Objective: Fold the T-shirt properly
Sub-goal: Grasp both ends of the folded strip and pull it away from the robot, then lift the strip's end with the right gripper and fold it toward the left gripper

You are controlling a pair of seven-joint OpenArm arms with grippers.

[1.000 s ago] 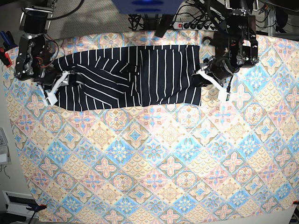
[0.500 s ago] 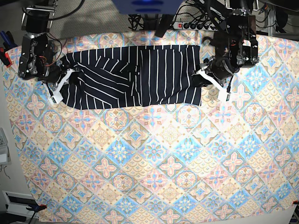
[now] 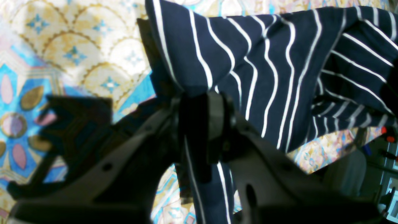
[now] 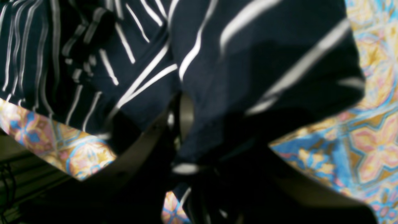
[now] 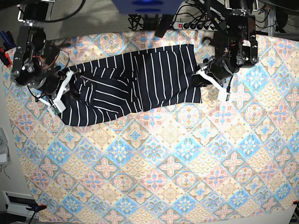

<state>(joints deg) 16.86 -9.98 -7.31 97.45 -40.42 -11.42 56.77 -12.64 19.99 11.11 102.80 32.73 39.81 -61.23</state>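
1. In the left wrist view, the left gripper (image 3: 202,124) is seen clamped on a fold of the T-shirt (image 3: 279,71); dark striped cloth is pinched between its dark fingers (image 3: 217,118) and hangs down below them. The rest of the shirt is spread up and to the right of the gripper, over the tablecloth (image 3: 62,62).

2. In the right wrist view, the right gripper (image 4: 186,137) is closed on the T-shirt (image 4: 248,62), whose cloth is bunched over the fingers and hides most of them. The picture is blurred. The tablecloth (image 4: 373,140) is seen to the right of the shirt and below it.

3. In the base view, the T-shirt (image 5: 149,79) is laid across the far part of the tablecloth (image 5: 163,163). The left gripper (image 5: 205,77) is held at the shirt's right edge, the right gripper (image 5: 63,91) at its left end. Cables and a power strip (image 5: 196,25) are seen beyond the cloth.
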